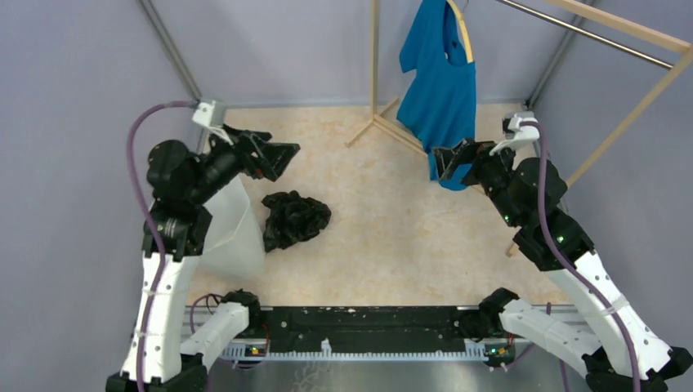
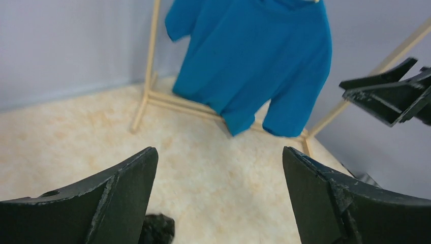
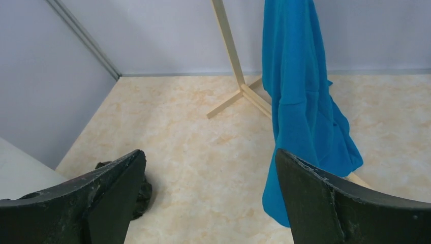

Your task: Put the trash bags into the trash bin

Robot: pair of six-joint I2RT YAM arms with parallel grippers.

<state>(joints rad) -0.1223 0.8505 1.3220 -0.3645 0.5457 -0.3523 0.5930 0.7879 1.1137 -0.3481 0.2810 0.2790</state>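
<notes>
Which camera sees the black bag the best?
The top view: the whole crumpled bag lies on the table beside the bin. The left wrist view catches only a scrap at its bottom edge; the right wrist view shows a bit low on the left.

You see crinkled, glossy black plastic in the bag (image 1: pixel 294 219); at its nine o'clock, the bin (image 1: pixel 239 233) is smooth, translucent white plastic. Your shirt (image 1: pixel 441 90) is matt blue cloth, the rack (image 1: pixel 374 57) bare pale wood.
</notes>
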